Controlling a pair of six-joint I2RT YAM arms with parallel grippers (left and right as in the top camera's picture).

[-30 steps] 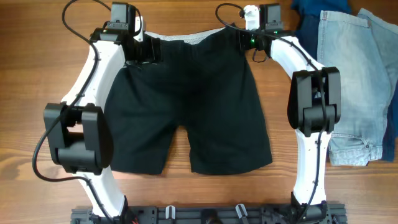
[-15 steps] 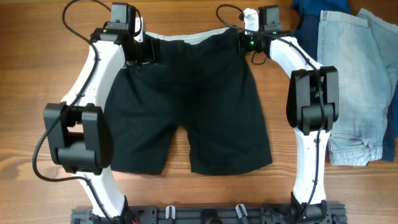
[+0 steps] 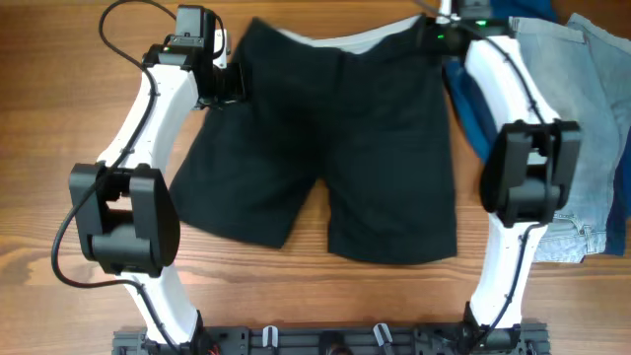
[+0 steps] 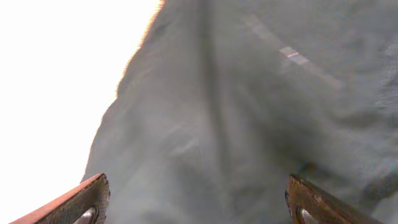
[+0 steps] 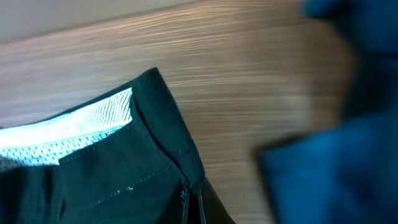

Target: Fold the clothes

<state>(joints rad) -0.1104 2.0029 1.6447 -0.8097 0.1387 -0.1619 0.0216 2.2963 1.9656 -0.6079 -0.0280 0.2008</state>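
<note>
The black shorts (image 3: 335,138) lie spread on the wooden table, skewed, with the pale inner waistband (image 3: 340,39) at the far edge. My right gripper (image 3: 446,28) is shut on the waistband's right corner (image 5: 168,155); in the right wrist view the jaws (image 5: 193,200) pinch the black hem. My left gripper (image 3: 229,84) hovers open at the shorts' left edge. In the left wrist view its two fingertips (image 4: 87,199) stand wide apart over grey-looking fabric (image 4: 249,112), holding nothing.
A royal-blue cloth (image 3: 475,108) lies under the right arm, close to the held corner (image 5: 329,168). Light-blue denim shorts (image 3: 592,128) lie at the far right. Bare wood (image 3: 39,148) shows to the left of the shorts.
The right gripper shut on the waistband corner and pulled it right and away. The shorts slid right and rotated, but stayed partly under the still, open left gripper.
</note>
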